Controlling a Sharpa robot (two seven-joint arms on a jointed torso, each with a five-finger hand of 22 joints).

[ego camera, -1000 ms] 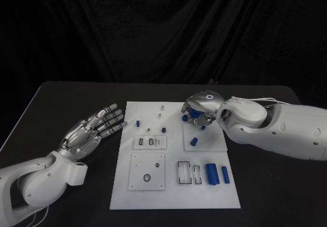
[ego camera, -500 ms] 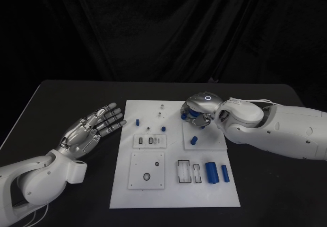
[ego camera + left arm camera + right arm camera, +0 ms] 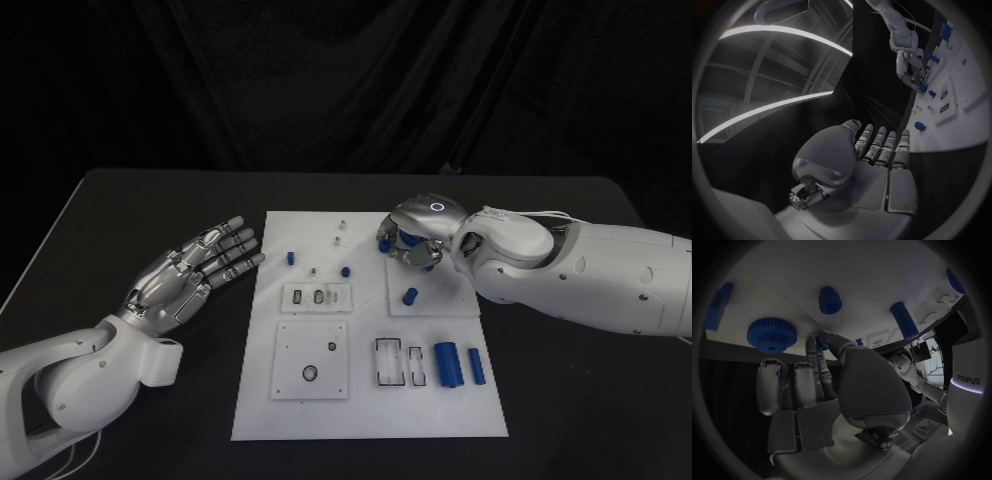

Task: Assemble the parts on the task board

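Head view: right hand [image 3: 418,240] down on the far right of the board [image 3: 369,425], fingers curled round a small blue part [image 3: 387,245]; seemingly pinched, though the grip itself is half hidden. Left hand [image 3: 191,274] flat beside the board's left edge, fingers spread, holding nothing. More parts on the board: a peg [image 3: 411,296] just ahead of the right hand, two cylinders [image 3: 449,366] near the front, small pieces by the slots.

Left wrist view: palm bare, fingers [image 3: 879,145] straight and apart; right hand working at the board's far side.

Right wrist view: fingertips [image 3: 820,342] meeting on a small blue piece against the board; blue gear [image 3: 771,333] just beside, two pegs farther off.

Probably light, rigid plastic (smooth, so likely slippery); best taken by the sides with fingertips, kept upright for seating.

Black table [image 3: 130,210], dark curtain behind.
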